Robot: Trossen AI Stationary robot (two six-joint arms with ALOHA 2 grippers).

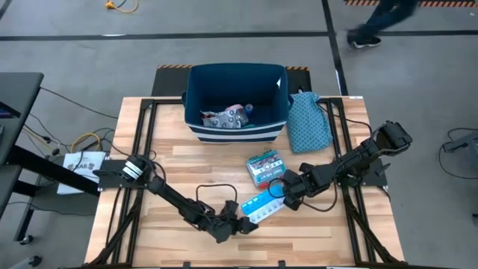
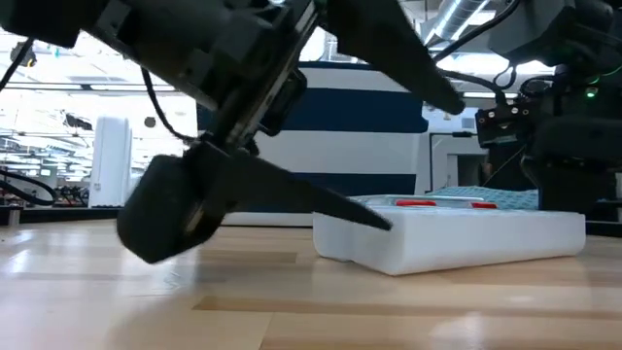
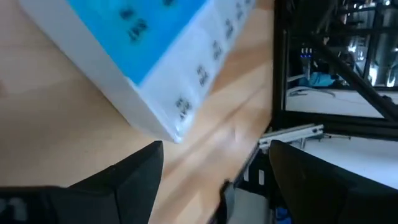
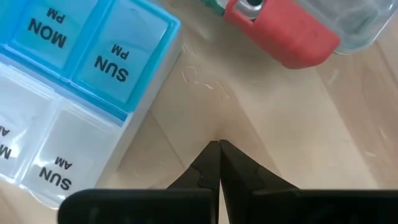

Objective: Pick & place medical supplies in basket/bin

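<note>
The left pincer (image 1: 240, 224) is sitting low over the near part of the wooden bench (image 1: 179, 168), its two dark fingers (image 3: 134, 180) spread wide apart with nothing between them, and it is pointing at the near end of the light blue pill organiser (image 1: 261, 206), which is lying flat on the bench just beyond the fingertips. The right pincer (image 1: 287, 196) is hovering just beside the organiser's other end, its fingers pressed fully together and gripping nothing; in the right wrist view the closed tips are resting over bare wood between the organiser's SUN compartments and the red edge of the teal-and-red box (image 1: 264, 167). That box is lying on the bench just beyond the organiser, toward the bin. The dark navy bin (image 1: 237, 101) with white stripes near its base is standing at the far middle of the bench, already holding several small supplies (image 1: 228, 116). A teal patterned cloth bag (image 1: 308, 119) is lying against the bin's right side.
</note>
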